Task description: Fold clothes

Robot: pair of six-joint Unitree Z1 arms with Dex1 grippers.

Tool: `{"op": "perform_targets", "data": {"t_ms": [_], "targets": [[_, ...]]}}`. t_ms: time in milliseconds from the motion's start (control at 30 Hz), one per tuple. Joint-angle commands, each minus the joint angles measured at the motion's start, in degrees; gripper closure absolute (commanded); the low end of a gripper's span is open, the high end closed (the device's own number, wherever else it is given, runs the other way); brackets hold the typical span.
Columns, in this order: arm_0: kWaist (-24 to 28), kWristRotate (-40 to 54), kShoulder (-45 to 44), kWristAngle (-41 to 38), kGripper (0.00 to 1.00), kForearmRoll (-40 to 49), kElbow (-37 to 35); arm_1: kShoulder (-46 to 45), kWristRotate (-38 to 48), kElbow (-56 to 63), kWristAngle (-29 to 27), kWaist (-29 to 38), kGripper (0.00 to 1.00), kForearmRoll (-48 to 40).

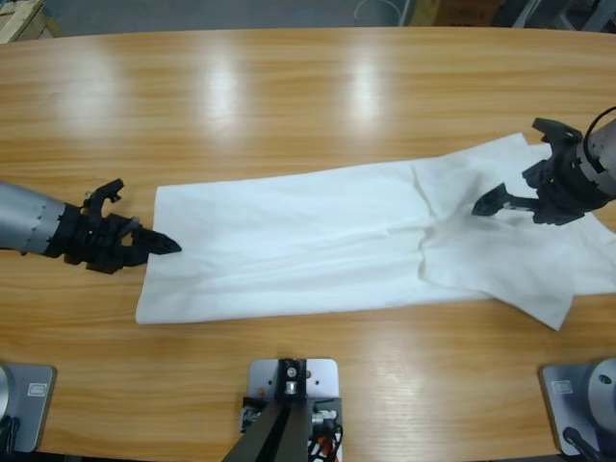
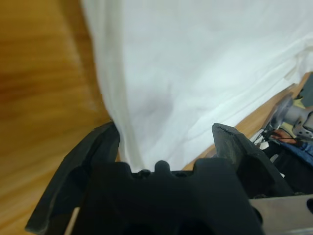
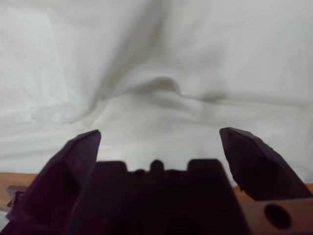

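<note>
So the white shirt (image 1: pixel 318 231) is lying flat-ish on the long wooden table (image 1: pixel 289 106), stretched lengthwise from well left of the middle all the way over to the right end. The left part looks like a long folded strip with a straight short edge. The right part spreads wider, with a sleeve or flap hanging toward the front right corner and another point of cloth sticking up toward the back. There's a crease and some bunching around where the strip meets the wider bit.

The left gripper (image 1: pixel 159 243) comes in from the left edge, sitting low at the table, with its tip right at the shirt's short left edge. In its wrist view the jaws stand wide apart and the cloth edge (image 2: pixel 195 83) runs down into the gap between them. I can't tell if it's actually touching the pads.

The right gripper (image 1: pixel 510 178) is over the wider right part of the shirt, pointing nearly straight down, with one jaw pointing left over the cloth and the other sticking up toward the back. Its jaws are spread wide too, nothing pinched, and its wrist view is just rumpled white cloth (image 3: pixel 156 73) below it with a soft fold in the middle.
</note>
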Motion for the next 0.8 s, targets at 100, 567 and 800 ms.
{"op": "perform_targets", "data": {"t_ms": [100,567,800], "targets": [[-4.94,-3.71,9.13,0.2,0.556,-6.56,3.98,-1.28,0.64,-0.19,0.42,0.64,0.0,0.53],[-7.29,-4.87,0.29,4.99,1.0,-6.28,4.16,-0.56,0.58,-0.1,1.23,0.64,0.0,0.45],[-6.32,2.98,-5.6,18.19,1.0,17.82,-9.11,-1.14,0.57,0.57,1.7,0.73,0.018,0.62]]}}
